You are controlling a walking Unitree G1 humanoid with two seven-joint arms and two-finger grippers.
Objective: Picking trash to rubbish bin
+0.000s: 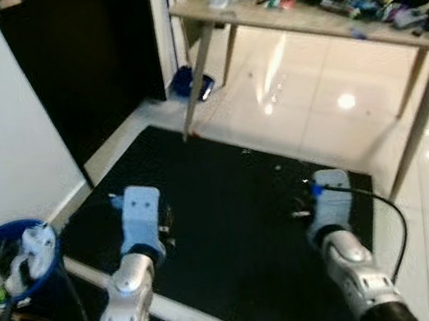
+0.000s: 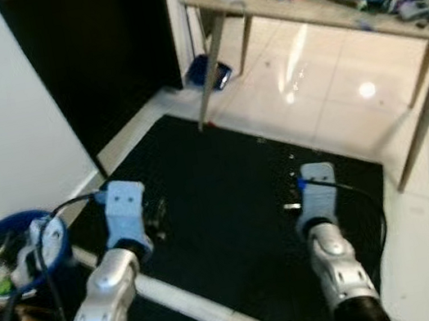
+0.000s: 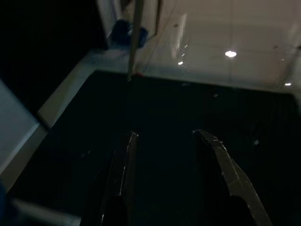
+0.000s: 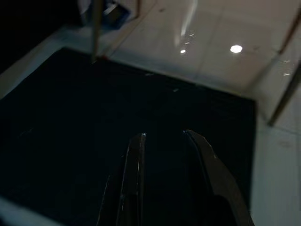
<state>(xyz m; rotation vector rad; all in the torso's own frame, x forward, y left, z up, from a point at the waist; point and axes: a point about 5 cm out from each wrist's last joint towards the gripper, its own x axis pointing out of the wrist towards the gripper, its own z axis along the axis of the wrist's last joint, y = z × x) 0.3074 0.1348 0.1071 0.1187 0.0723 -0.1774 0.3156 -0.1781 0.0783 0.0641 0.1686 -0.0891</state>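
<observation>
Both pincers (image 3: 164,141) (image 4: 164,139) agape over black mat (image 1: 231,207), upright rubbish bin (image 1: 51,268) leftward.

A black mat (image 1: 231,207) lies on the glossy tiled floor (image 1: 336,97), a blue bin (image 1: 12,263) at its left, a cluttered table (image 1: 314,18) beyond.
</observation>
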